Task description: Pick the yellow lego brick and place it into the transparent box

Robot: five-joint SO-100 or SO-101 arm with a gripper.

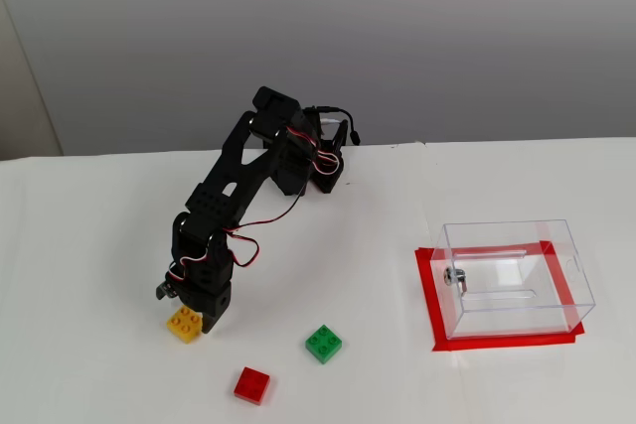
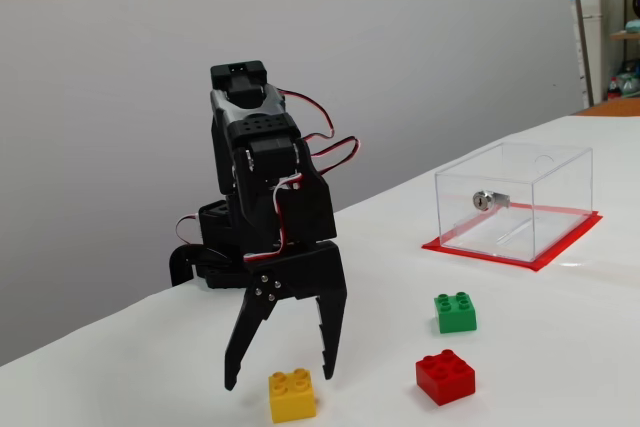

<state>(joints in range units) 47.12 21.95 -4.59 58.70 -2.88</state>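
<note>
Two spread end effector [image 2: 279, 380] tips flank yellow lego brick [image 2: 292, 395].

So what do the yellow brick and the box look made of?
The yellow brick looks like moulded, slightly glossy plastic, with crisp round studs. The box looks like clear rigid plastic, probably acrylic: the red tape shows through its thin walls. Its small fitting looks metallic.

End effector [image 2: 279, 377] spread just behind brick [image 2: 292, 395]; two bricks [image 2: 446, 376] to its right, box [image 2: 514, 201] far right.

Arm bent low — end effector [image 2: 279, 382] spread, tips down
</note>
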